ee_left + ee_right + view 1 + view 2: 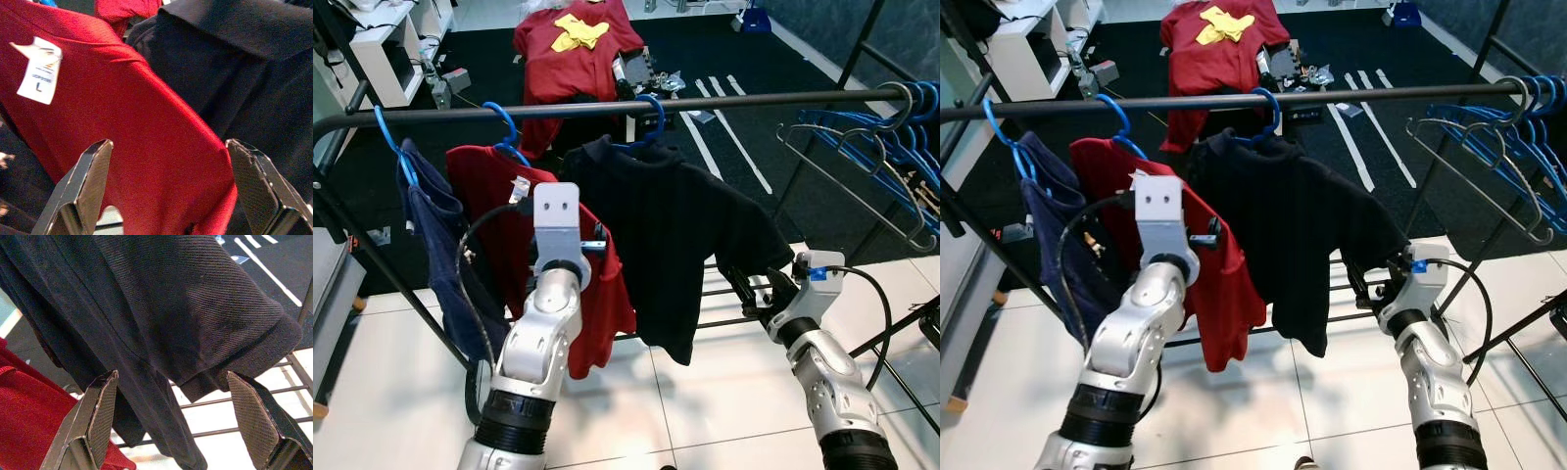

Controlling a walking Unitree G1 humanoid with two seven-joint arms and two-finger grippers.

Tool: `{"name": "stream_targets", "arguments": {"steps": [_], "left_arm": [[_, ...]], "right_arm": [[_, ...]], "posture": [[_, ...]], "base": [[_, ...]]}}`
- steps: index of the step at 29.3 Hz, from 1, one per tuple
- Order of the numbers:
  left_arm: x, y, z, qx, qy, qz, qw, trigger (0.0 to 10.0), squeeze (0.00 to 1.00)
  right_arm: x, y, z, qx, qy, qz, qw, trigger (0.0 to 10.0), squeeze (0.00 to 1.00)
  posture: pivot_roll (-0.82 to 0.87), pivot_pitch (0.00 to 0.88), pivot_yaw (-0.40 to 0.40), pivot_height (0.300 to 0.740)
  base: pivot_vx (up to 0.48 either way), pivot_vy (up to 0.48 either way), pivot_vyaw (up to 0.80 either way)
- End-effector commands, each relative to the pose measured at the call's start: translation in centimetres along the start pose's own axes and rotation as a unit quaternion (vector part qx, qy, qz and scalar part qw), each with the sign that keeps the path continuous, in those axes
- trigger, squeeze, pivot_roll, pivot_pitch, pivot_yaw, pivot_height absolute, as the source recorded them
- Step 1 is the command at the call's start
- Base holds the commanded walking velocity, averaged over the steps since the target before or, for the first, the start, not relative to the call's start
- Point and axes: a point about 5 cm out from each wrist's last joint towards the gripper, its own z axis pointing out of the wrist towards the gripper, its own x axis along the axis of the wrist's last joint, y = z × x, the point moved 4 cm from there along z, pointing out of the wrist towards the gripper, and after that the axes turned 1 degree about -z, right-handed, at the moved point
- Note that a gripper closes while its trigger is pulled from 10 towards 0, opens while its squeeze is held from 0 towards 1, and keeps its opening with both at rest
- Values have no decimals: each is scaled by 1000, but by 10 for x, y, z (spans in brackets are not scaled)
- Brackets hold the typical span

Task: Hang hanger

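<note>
A black rail runs across the rack. On it hang a navy garment, a red shirt with a white size label, and a black polo shirt, each on a blue hanger. My left gripper is raised in front of the red shirt. It is open, with the red cloth showing between its fingers. My right gripper is open just below the black polo's sleeve; in the eye views it sits at the polo's right hem.
Several empty blue hangers and a grey one hang at the rail's right end. Low rack bars cross behind the shirts. A red cloth with a yellow piece lies on the dark carpet beyond. White shelving stands far left.
</note>
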Motion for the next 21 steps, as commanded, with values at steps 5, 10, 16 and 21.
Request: {"name": "stream_targets", "arguments": {"steps": [5, 10, 16, 21], "left_arm": [[17, 12, -4, -12, 33, 7, 999, 10000, 0], [15, 11, -3, 1, 27, 23, 999, 10000, 0], [11, 2, 2, 65, 15, 69, 995, 10000, 0], [11, -4, 9, 105, 9, 93, 990, 10000, 0]], "right_arm": [[-6, -1, -2, -2, -7, 8, 1000, 10000, 0], [-6, -1, -2, -2, -7, 8, 1000, 10000, 0], [-6, -2, -2, -1, -5, 10, 1000, 10000, 0], [-6, -3, -2, -1, -4, 11, 1000, 10000, 0]], "posture": [[-55, 177, 41, 740], [-56, 179, 42, 740], [-59, 182, 48, 740], [-60, 179, 50, 740]], "base": [[0, 0, 0], [0, 0, 0], [0, 0, 0], [0, 0, 0]]}}
